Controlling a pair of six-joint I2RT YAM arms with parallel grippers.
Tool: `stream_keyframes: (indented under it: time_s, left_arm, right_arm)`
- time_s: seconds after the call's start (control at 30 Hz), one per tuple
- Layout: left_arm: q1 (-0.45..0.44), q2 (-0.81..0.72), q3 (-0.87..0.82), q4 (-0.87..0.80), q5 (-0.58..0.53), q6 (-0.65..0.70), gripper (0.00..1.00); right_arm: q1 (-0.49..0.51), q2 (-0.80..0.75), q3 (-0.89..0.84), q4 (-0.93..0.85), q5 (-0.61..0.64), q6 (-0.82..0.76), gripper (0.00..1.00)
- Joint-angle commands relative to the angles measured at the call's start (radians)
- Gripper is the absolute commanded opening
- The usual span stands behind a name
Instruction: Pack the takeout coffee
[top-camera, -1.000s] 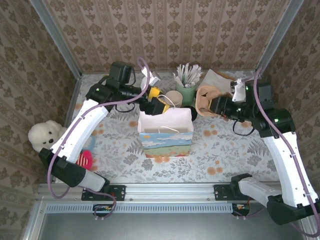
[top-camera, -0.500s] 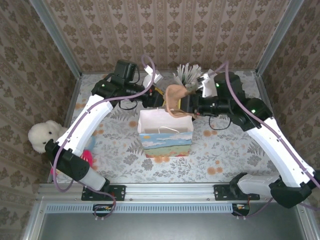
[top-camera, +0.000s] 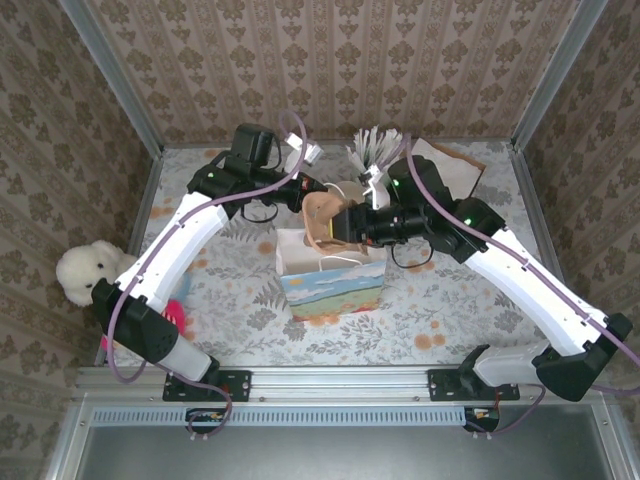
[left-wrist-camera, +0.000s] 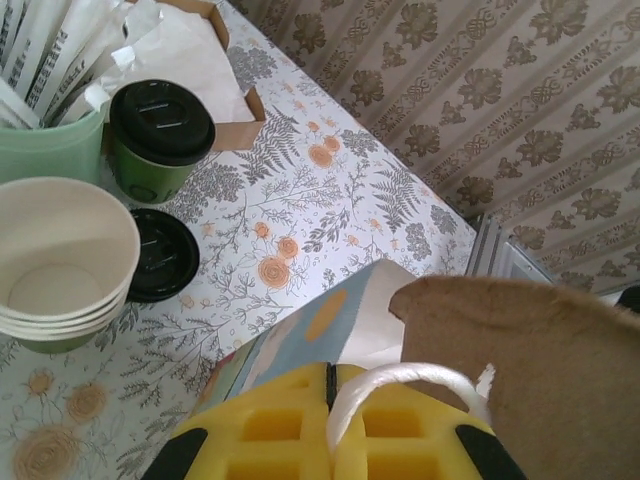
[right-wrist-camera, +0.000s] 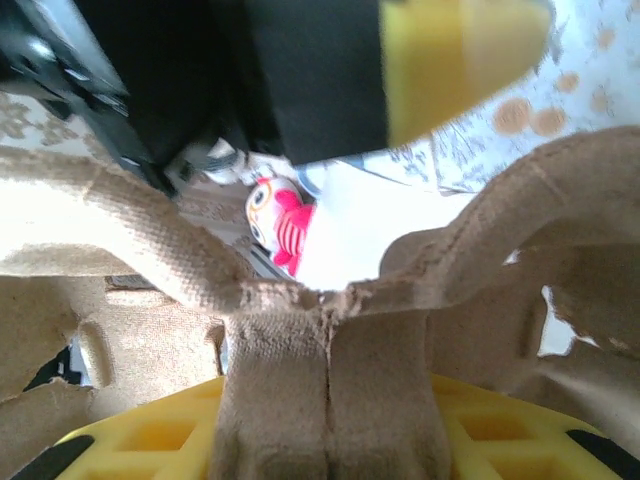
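Where the two arms meet over the middle of the flower-printed surface (top-camera: 450, 300), a paper gift bag (top-camera: 335, 285) printed with blue sky and clouds stands upright with its mouth open. Just above that mouth hangs a brown moulded-pulp cup carrier (top-camera: 322, 215). It is clamped on its central rib by the right end effector (right-wrist-camera: 330, 440), whose yellow fingers stand partly apart with the pulp between them. The left end effector (left-wrist-camera: 330, 400) is closed tight, pinching the bag's white cord handle (left-wrist-camera: 400, 375) beside the carrier. Behind the bag, a stack of lidless cream-lined cups (left-wrist-camera: 60, 260) stands beside a pale-green cup of white sticks (left-wrist-camera: 45, 150). The takeout coffee (left-wrist-camera: 158, 140), dark green with its black lid on, stands upright on the surface just beside the stick cup, apart from both end effectors. A loose black lid (left-wrist-camera: 165, 255) lies flat between it and the stack, right against the stack.
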Motion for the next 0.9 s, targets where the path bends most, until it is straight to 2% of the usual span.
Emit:
stream_keyframes:
  time_s: [0.0,0.17,0.63,0.87]
  left_arm:
    - [0.003,-0.039,-0.009,0.049,-0.025,-0.07,0.0]
    - [0.007,-0.036,-0.01,0.082,-0.055,-0.136,0.0]
    - [0.008,-0.03,-0.027,0.13,-0.044,-0.203,0.0]
    - [0.009,-0.029,-0.025,0.143,-0.072,-0.245,0.0]
  right_arm:
    - [0.006,-0.009,-0.016,-0.068,-0.028,0.007,0.43]
    - [0.017,0.04,0.021,-0.174,0.016,-0.022,0.43]
    - [0.107,0.22,0.187,-0.42,0.349,-0.045,0.44]
    - [0.163,0.299,0.257,-0.481,0.504,-0.017,0.46]
